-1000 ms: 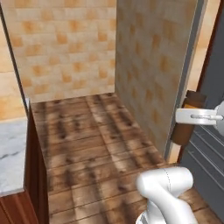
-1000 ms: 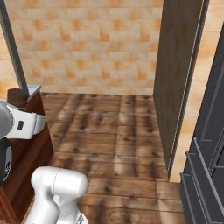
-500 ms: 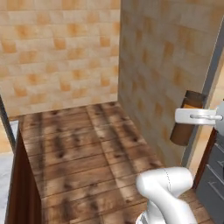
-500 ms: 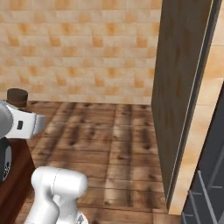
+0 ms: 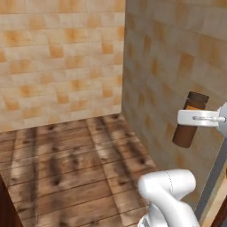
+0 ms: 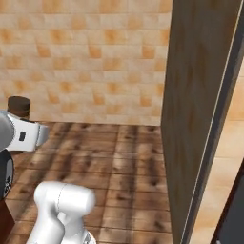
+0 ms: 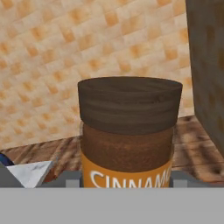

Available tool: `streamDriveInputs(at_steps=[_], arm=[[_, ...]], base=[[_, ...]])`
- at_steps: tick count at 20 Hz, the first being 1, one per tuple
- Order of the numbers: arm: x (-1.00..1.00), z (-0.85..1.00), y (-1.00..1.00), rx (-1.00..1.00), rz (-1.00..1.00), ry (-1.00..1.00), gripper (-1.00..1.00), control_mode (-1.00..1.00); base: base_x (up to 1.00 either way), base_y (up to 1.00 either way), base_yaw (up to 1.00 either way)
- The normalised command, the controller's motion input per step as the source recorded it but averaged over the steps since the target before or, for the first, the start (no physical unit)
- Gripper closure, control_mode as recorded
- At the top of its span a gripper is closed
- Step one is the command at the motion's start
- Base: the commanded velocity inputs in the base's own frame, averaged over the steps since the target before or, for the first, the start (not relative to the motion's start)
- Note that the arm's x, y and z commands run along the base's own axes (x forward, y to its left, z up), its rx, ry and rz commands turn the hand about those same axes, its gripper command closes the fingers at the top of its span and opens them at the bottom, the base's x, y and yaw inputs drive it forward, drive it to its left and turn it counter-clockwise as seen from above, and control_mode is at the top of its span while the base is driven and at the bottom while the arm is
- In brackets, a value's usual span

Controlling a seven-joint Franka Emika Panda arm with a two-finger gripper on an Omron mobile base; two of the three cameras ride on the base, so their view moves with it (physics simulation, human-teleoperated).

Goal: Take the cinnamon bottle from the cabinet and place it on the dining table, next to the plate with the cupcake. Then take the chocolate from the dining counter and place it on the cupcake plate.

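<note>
Cinnamon bottle (image 5: pixel 190 119) hangs upright in the air, clear of the tiled wall (image 5: pixel 57 57) and well above the wood floor (image 5: pixel 66 168), because your fingers (image 5: pixel 197 117) are clamped round its body below the cap, so you carry it without spilling it

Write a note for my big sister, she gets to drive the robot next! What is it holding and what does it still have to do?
Gripper: shut on the slim dark brown cinnamon bottle with the orange "CINNAMON" band and dark cap, held upright in the air.
Where: the base faces an orange tiled wall and a brown plank floor; a tall shadowed tiled wall stands to the right.
Done: the bottle is out of the cabinet and in the grip.
Left: set the bottle on the dining table beside the cupcake plate, then fetch the chocolate and put it on that plate.
</note>
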Motion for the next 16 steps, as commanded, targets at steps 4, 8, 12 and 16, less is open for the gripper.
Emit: streamDriveInputs(at_steps=[4,8,12,16], arm=[[0.0,0.0,0.0,0.0,0.0,0.0,1.0,1.0],[0.0,0.0,0.0,0.0,0.0,0.0,1.0,1.0],[0.0,0.0,0.0,0.0,0.0,0.0,1.0,1.0],[0.0,0.0,0.0,0.0,0.0,0.0,1.0,1.0]], base=[[1.0,-0.29,0.01],[1.0,-0.21,0.09],[1.0,-0.17,0.35],[1.0,-0.1,0.51]])
